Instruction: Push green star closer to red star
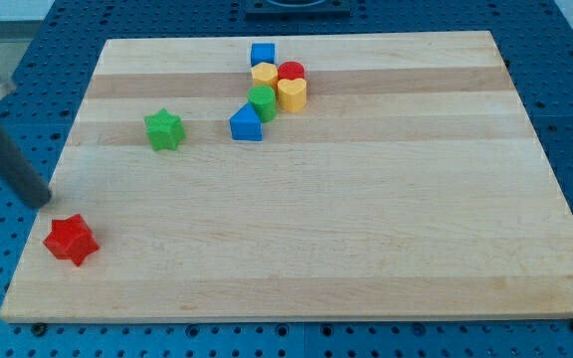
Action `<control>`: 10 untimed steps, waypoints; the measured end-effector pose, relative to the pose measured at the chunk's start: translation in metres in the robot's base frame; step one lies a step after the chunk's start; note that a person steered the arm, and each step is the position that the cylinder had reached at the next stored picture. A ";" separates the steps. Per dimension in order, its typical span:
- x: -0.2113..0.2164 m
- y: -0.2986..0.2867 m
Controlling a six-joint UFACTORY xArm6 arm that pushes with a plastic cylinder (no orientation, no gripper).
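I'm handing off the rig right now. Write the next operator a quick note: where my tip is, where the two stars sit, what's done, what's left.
My tip rests at the board's left edge, just above the red star, touching no block.
The green star sits apart, up and to the view's right of the red star, left of the cluster led by the blue triangle.
Done: nothing visible; the stars are well apart.
Left: bring the tip round to the green star's upper right side and push it down-left toward the red star.
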State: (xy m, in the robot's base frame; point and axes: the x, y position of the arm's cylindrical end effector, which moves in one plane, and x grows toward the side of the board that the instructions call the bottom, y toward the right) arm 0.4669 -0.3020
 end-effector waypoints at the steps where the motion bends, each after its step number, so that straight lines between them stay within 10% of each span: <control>1: -0.056 0.012; 3: -0.104 0.111; 8: -0.010 0.127; 10: -0.044 0.172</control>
State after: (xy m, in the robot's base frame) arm 0.4227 -0.1303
